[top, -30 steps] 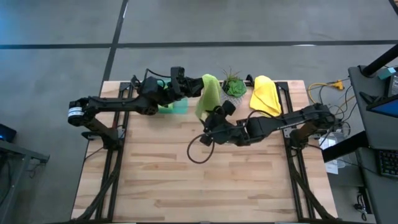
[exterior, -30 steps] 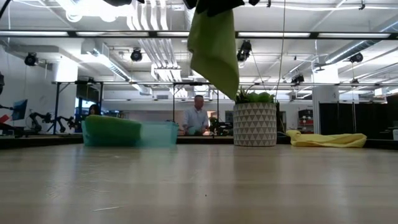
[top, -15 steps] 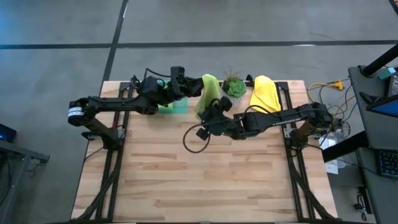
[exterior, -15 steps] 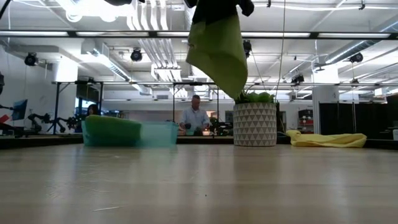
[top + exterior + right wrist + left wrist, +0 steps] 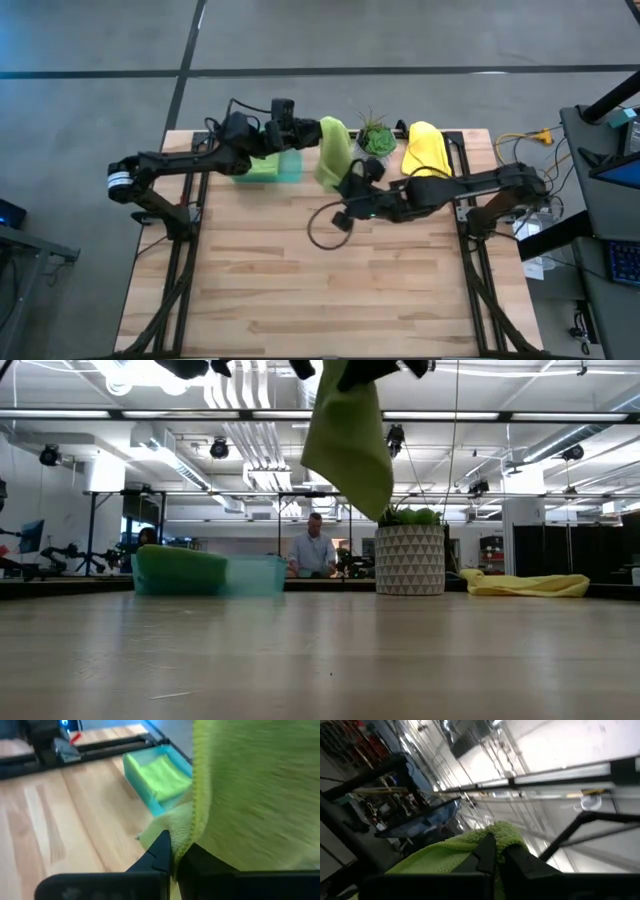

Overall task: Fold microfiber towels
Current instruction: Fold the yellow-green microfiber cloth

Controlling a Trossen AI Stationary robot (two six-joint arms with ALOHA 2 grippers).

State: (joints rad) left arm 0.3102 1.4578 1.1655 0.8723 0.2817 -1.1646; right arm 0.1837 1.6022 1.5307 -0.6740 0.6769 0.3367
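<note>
A lime green towel (image 5: 334,152) hangs in the air above the table's far middle; in the low view the lime green towel (image 5: 347,435) drops from the top of the picture. My left gripper (image 5: 312,128) is shut on its top, and my right gripper (image 5: 350,184) is shut on its lower side edge. A second lime green towel (image 5: 260,165) lies folded in the see-through tray (image 5: 291,170). A yellow towel (image 5: 427,150) lies crumpled at the far right. My left gripper pinches the towel's upper end (image 5: 502,832) between its two fingers, which slant upward. The cloth bunches over the fingertips and hangs down from them, clear of the table. My right gripper pinches the towel's hemmed side edge (image 5: 194,837) near a lower corner (image 5: 155,832), coming from the table's right and slanting down. The cloth above it rises toward the other gripper; the corner droops loose, clear of the table.
A potted plant (image 5: 376,138) in a patterned white pot (image 5: 409,559) stands just right of the hanging towel, between it and the yellow towel. A cable loop (image 5: 322,230) hangs under my right arm. The near wooden tabletop (image 5: 320,300) lies bare. A person (image 5: 315,550) stands beyond the table.
My right gripper has closed on the hanging towel's side edge, where it now sits. My left gripper has turned slightly, uncovering more of the tray. The towel stays lifted clear, and its lower part has swung a little.
</note>
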